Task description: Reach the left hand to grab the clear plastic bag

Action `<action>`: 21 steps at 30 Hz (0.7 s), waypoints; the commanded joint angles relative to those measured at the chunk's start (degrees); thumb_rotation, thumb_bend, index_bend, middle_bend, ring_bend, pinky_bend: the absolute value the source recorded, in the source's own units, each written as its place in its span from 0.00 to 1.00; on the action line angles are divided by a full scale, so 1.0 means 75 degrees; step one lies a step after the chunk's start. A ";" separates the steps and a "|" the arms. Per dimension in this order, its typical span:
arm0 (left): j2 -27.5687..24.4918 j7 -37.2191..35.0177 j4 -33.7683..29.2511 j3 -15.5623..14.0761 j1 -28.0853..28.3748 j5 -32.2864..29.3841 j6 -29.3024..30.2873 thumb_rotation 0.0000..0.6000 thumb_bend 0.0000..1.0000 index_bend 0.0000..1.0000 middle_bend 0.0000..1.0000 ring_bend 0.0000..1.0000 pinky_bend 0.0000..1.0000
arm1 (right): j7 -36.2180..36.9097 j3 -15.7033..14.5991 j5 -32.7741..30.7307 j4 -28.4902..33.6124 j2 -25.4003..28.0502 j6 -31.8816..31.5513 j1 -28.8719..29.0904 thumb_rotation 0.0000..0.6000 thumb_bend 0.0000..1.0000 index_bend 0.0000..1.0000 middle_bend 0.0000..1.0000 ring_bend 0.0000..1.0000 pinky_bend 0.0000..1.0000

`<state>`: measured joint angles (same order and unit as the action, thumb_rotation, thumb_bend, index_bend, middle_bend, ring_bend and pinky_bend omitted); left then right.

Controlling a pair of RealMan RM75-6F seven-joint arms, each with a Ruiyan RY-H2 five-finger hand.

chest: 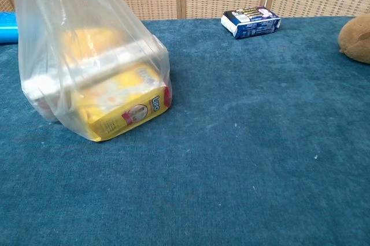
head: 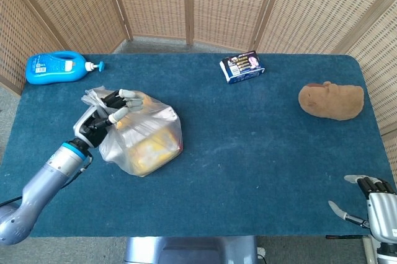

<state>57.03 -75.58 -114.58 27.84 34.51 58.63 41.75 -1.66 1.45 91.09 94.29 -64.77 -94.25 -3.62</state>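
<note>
The bench [head: 260,146] is covered in blue carpet; the clear plastic bag [head: 141,131], holding a yellow box [chest: 124,107], is stood at its left part; the left hand [head: 102,115] is laid against the bag's upper left, fingers [head: 127,95] spread over the gathered top; the right hand [head: 378,205] is held open, empty, at the near right edge.

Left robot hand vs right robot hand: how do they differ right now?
The left robot hand is over the clear plastic bag, fingers on its gathered top; the right robot hand hangs off the table's near edge, touching nothing. The left reaches far forward; the right stays back. Both have spread fingers.
</note>
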 commanded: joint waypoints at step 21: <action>-0.0394 -0.1617 0.0591 0.1968 0.0117 -0.3275 -0.2499 0.71 0.47 0.65 0.81 0.77 0.84 | 0.0074 0.0039 0.0022 -0.0049 -0.0046 -0.0002 -0.0002 0.46 0.22 0.34 0.39 0.35 0.28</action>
<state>54.74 -88.70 -110.68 41.89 34.79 35.53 23.79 -1.07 1.74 91.24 93.88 -65.14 -94.24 -3.62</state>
